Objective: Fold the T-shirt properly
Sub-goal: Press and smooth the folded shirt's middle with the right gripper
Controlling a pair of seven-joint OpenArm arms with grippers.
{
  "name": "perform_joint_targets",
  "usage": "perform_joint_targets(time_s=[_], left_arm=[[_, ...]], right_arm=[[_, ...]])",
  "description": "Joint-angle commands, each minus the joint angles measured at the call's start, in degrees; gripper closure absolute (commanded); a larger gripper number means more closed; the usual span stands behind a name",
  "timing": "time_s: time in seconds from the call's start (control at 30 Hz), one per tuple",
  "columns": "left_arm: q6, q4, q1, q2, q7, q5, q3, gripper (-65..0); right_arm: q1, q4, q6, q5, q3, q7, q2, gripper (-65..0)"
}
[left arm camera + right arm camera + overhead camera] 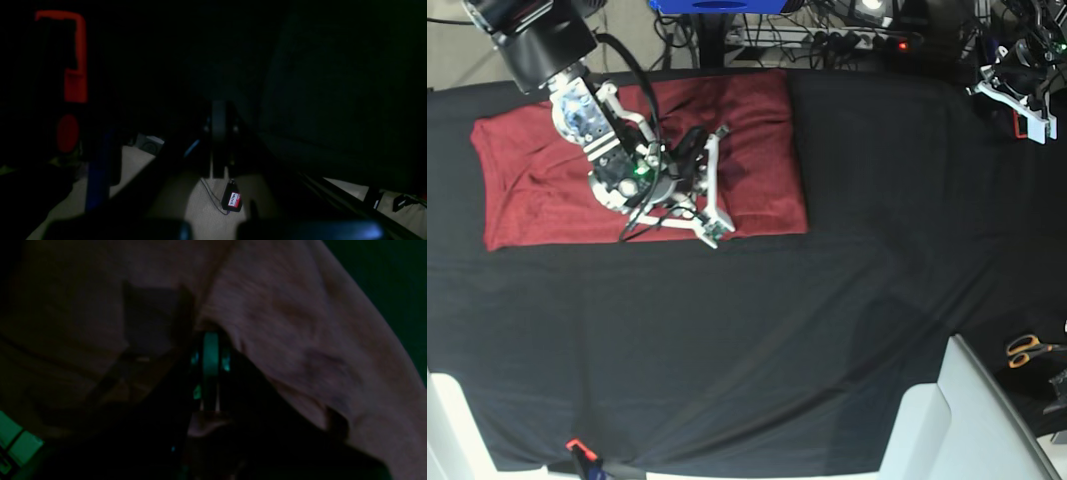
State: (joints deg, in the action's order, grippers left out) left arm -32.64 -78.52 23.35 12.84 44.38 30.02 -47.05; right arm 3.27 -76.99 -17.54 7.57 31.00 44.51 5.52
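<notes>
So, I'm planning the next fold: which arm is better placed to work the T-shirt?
Right. The right gripper is directly over the T-shirt, jaws shut. The left gripper sits at the far edge of the black cloth, well away from the shirt.

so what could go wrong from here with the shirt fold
1. The right gripper sits shut over the folded T-shirt; if cloth is pinched, which the dark right wrist view cannot confirm, lifting away could drag the fold open.
2. The shirt's edges look uneven, so another fold may come out crooked.
3. The left gripper is parked at the far table edge, too far to steady the cloth.
</notes>
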Motion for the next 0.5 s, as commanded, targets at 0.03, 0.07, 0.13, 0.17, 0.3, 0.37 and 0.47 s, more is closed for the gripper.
perform_joint_targets(time_s=[0.03, 0.07, 0.13, 0.17, 0.3, 0.37, 0.47], left_arm=[[-0.2, -0.7, 0.3, 1.1, -0.8, 0.4, -0.5, 0.0], [-0.2, -0.7, 0.3, 1.1, -0.8, 0.4, -0.5, 0.0], [-0.2, -0.7, 0.3, 1.1, -0.8, 0.4, -0.5, 0.0], [-0.2, -0.7, 0.3, 1.1, -0.8, 0.4, -0.5, 0.0], [-0.2, -0.7, 0.3, 1.1, -0.8, 0.4, -0.5, 0.0], [-0.2, -0.7, 0.3, 1.1, -0.8, 0.4, -0.5, 0.0], [-0.2, -0.7, 0.4, 1.1, -0.8, 0.4, -0.5, 0.0]], right_arm=[[1.1, -1.2, -0.2, 0.3, -0.3, -0.8, 0.7, -0.8], [1.3, -1.2, -0.2, 0.3, -0.3, -0.8, 0.9, -0.8], [2.1, -0.9, -0.2, 0.3, -0.4, -0.8, 1.6, -0.8], [2.3, -0.8, -0.2, 0.3, -0.4, -0.8, 1.9, -0.8], [3.5, -0.7, -0.2, 0.2, -0.4, -0.9, 2.5, -0.8], [4.2, -0.7, -0.2, 0.2, -0.4, -0.9, 3.2, -0.8], [5.0, -0.7, -0.2, 0.2, -0.9, -0.8, 3.6, -0.8]])
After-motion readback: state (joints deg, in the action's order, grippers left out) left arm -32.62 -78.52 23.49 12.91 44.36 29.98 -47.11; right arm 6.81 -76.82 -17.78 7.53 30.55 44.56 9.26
